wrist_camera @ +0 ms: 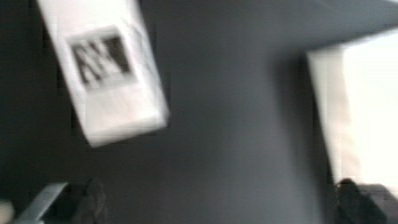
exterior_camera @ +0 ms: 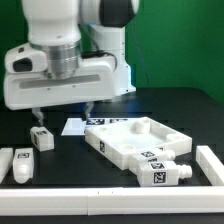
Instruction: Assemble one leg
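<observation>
One leg (exterior_camera: 41, 137), a small white block with a tag sticker, lies on the black table to the exterior view's left of the large white panel (exterior_camera: 130, 140). My gripper (exterior_camera: 62, 113) hangs just above the table, open and empty, with one finger over this leg and the other near the panel's left corner. In the wrist view the same leg (wrist_camera: 111, 65) lies tilted and blurred, well ahead of the gripper (wrist_camera: 205, 208). Only the dark fingertips (wrist_camera: 64, 200) show, wide apart with nothing between them. The panel's edge (wrist_camera: 361, 110) shows there too.
Another leg (exterior_camera: 22, 165) lies at the exterior view's left and two more (exterior_camera: 165, 173) lie against the panel's front corner. The marker board (exterior_camera: 80, 126) lies behind the panel. A white rail (exterior_camera: 110, 196) borders the table's front and right.
</observation>
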{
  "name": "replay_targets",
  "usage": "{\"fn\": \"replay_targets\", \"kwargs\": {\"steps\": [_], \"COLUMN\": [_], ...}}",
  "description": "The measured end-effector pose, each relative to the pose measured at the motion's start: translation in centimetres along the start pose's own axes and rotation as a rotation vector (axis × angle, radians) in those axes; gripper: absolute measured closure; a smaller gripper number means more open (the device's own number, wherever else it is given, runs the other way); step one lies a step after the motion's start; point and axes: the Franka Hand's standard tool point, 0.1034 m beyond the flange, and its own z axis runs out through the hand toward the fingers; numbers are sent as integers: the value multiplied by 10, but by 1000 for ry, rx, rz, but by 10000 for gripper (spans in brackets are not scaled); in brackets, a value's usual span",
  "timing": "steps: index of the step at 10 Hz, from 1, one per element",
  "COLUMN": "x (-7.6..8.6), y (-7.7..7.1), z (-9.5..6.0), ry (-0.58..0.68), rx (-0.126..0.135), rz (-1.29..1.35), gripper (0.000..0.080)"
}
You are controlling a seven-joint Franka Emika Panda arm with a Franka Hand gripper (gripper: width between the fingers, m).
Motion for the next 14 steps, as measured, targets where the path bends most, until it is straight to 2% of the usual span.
{"fn": "replay_targets", "kwargs": {"steps": [1,5,6,7,8,9,14], "x": [10,9,25,48,75,93,90], "y": [-11,-13,-26,-47,-70,-83,-83], "z": [-3,-2,-9,-19,-28,-32,-30], "ry": [9,9,46,76,94,102,106], "rx": [-8,-9,-22,-29,-51,-70,-71], "rz": [-6,-29,-77,-139,-228,-299,-294], "gripper": [151,151,151,151,151,151,151]}}
